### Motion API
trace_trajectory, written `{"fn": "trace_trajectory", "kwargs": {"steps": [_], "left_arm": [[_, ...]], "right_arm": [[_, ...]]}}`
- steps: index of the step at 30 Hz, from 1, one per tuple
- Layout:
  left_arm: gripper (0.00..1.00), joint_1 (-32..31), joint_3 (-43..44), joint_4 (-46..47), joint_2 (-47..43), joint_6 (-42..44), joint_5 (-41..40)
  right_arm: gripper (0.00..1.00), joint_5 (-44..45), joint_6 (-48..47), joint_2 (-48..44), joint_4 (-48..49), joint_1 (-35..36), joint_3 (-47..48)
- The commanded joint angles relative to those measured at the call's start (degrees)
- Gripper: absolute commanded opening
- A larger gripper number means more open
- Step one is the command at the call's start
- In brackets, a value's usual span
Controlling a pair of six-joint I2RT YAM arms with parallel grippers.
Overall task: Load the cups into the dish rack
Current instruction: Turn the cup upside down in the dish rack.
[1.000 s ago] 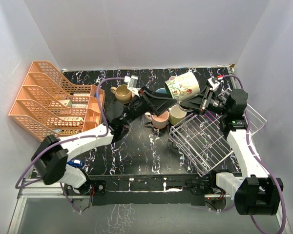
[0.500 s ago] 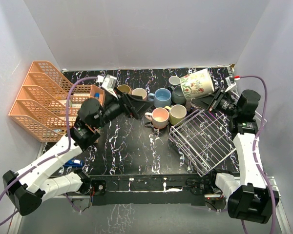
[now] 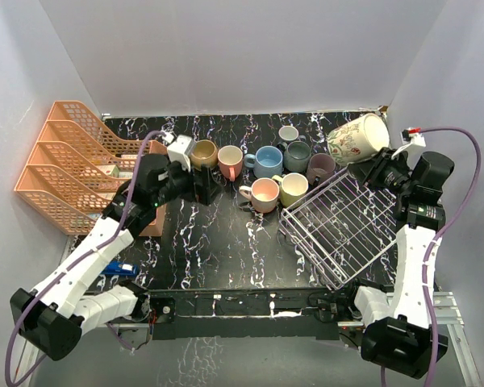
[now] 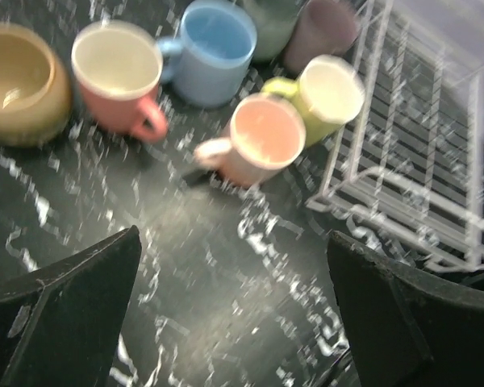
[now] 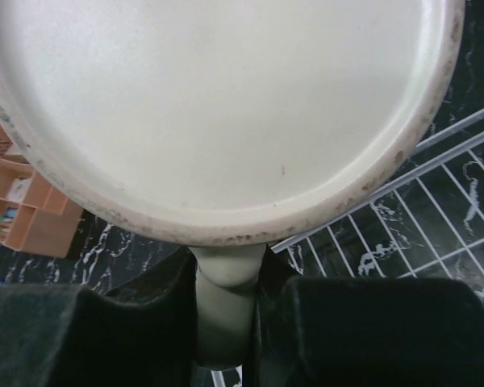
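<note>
Top external: raised right gripper [image 3: 373, 168] pinches floral mug [image 3: 357, 138] by its handle; left gripper [image 3: 205, 186] outstretched, spread wide

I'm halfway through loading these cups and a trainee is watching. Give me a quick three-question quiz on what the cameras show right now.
1. True or false: the left fingers are shut on a cup.
2. The right fingers hold the floral cup by its: A rim, B handle, C base.
3. Fill in: the number of cups sitting in the dish rack is ____.
Key: 1 false, they stand open and empty; 2 B; 3 none.
</note>
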Motion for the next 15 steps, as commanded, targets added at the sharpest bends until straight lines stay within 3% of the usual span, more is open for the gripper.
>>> {"fn": "trace_trajectory", "kwargs": {"steps": [1,8,15], "left_arm": [[0.97,0.69,-7.00,0.90,-5.34,6.62,-2.39],[0.97,0.79,-18.20,6.36,-13.28,10.00,-2.98],[0.97,0.76,-20.12,4.47,-14.71,11.19,-4.14]], "right_arm": [[0.08,5.61,-9.95,-2.81,4.22,-1.40,6.05],[0.08,9.90,-12.87,-1.69,4.24,-3.51,4.60],[0.08,10.09,-15.76,-0.42,6.04,-8.97,2.33]]}}
